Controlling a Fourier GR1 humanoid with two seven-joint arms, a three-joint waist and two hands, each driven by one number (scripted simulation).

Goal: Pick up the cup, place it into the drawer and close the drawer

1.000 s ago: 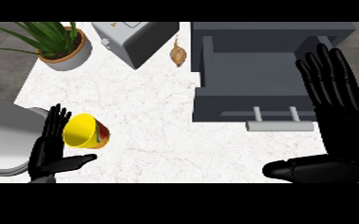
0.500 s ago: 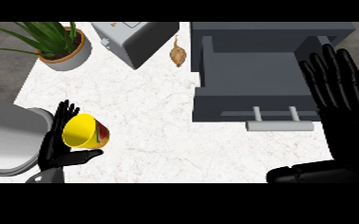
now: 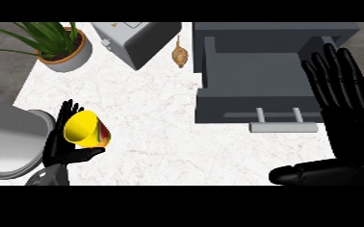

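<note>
Left hand [image 3: 65, 143] open beside a tilted yellow cup [image 3: 85, 129] near the counter's [image 3: 142, 106] left edge, open grey drawer [image 3: 259, 79] well apart across bare marble, right hand [image 3: 338, 91] flat, fingers straight, holding nothing, beside the drawer's right side.

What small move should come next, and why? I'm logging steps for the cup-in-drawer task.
Probably close the left hand's fingers round the yellow cup to grip it. The left hand has its fingers still open beside the cup at the counter's left side, the drawer lies far to the right, and the right hand rests open beside it.
</note>
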